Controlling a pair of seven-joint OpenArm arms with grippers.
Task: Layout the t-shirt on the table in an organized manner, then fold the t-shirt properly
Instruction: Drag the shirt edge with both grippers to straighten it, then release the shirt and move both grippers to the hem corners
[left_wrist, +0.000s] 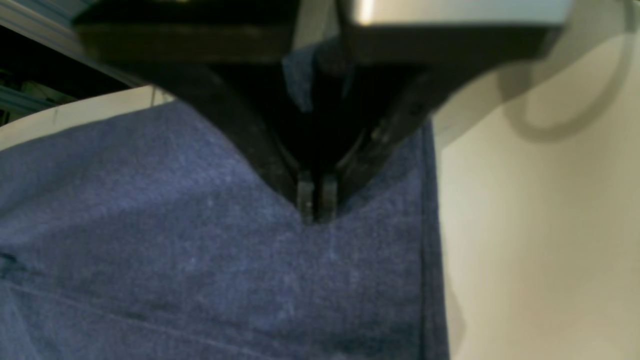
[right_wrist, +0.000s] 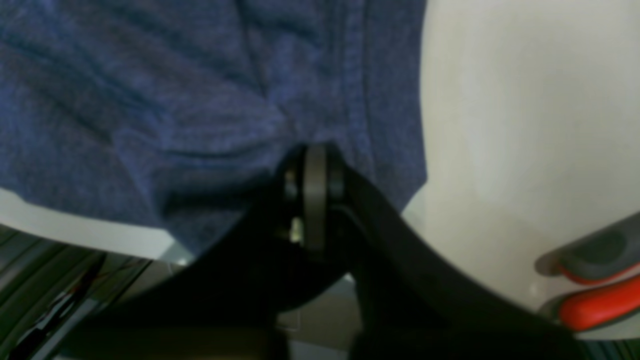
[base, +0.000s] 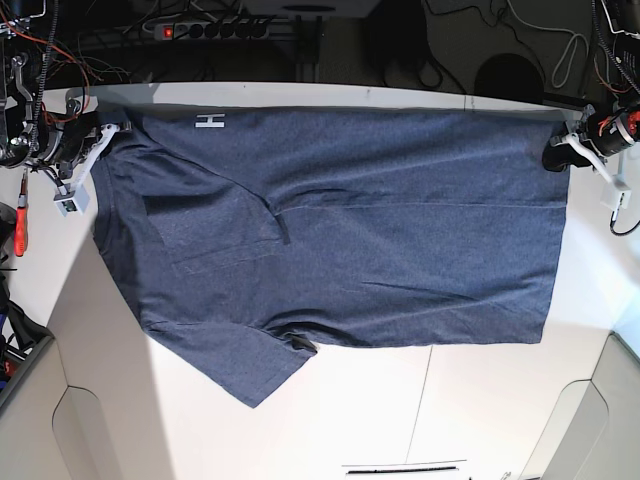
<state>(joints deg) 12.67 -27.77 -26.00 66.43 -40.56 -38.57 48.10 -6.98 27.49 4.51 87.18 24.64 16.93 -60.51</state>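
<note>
Two claws hold the t-shirt (base: 350, 230) by its far edge, one at each end. The garment is spread wide across the far half of the tabletop (base: 480, 400), reaching almost from one side to the other.

Progress, judged from the layout: the spreading stage is well advanced but not finished. One short sleeve (base: 205, 230) lies folded inward on top of the body, and the near edge on that side ends in a slanted point with a small turned-up corner. The opposite end lies flat and square. No fold has been made; all folding steps remain.

Appearance: heathered navy-blue knit with faint horizontal creases. A fragment of white lettering (base: 210, 122) shows at the far edge.

Left claw (left_wrist: 316, 202): jaws closed on the cloth near the stitched hem, with a tuft of fabric visible between the fingers above the tips.

Right claw (right_wrist: 315, 172): jaws closed on a bunched edge of the t-shirt, close to the tabletop's border.

A red-handled tool (right_wrist: 597, 302) lies near the right claw, apart from the shirt.
</note>
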